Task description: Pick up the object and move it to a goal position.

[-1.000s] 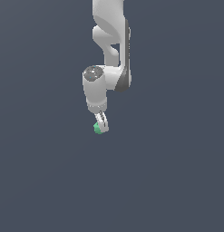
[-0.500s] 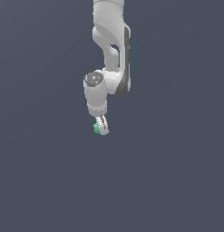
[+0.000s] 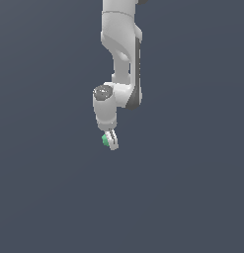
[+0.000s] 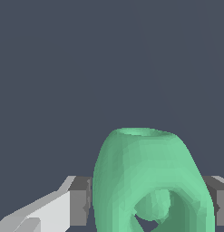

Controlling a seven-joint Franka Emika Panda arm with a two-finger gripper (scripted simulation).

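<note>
The object (image 3: pixel 105 140) is a small mint-green rounded, faceted lump. In the exterior view it sits between the fingertips of my white gripper (image 3: pixel 110 142), which hangs below the arm in the middle of the picture, and only part of it shows. In the wrist view the object (image 4: pixel 149 181) fills the space between the two grey finger pads (image 4: pixel 80 201), which stand on either side of it. It has a hollow in its near face. My gripper is open around the object and does not hold it yet.
Only a plain dark grey-blue background shows around the arm (image 3: pixel 122 54) in both views. No other objects, edges or containers are in view.
The arm has come down around the object, which has stayed where it was; the wrist has moved a little down in the exterior view. There is no grip yet.
</note>
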